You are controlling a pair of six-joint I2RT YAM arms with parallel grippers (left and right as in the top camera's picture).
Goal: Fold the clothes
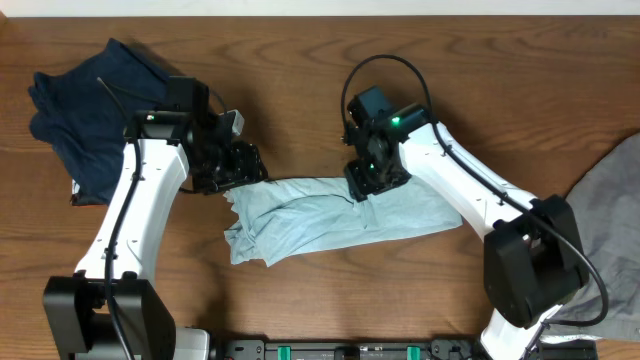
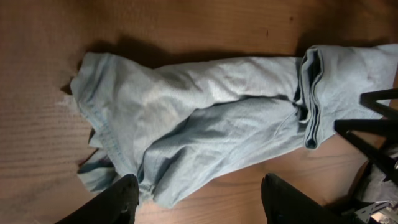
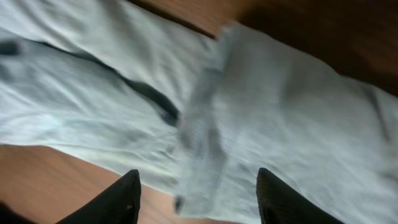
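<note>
A pale blue garment [image 1: 330, 215] lies bunched lengthwise at the centre of the table [image 1: 300, 60], seemingly gathered for folding; a navy garment [image 1: 85, 115] and a grey garment [image 1: 612, 200] wait at opposite edges. The left gripper [image 1: 245, 170] angles down over its left end, the right gripper [image 1: 365, 182] over its middle crease, both with fingers apart, gripping nothing

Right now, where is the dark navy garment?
Overhead view: the dark navy garment lies crumpled at the table's far-left corner, just outside the left arm, apart from the light-blue garment at centre.
</note>
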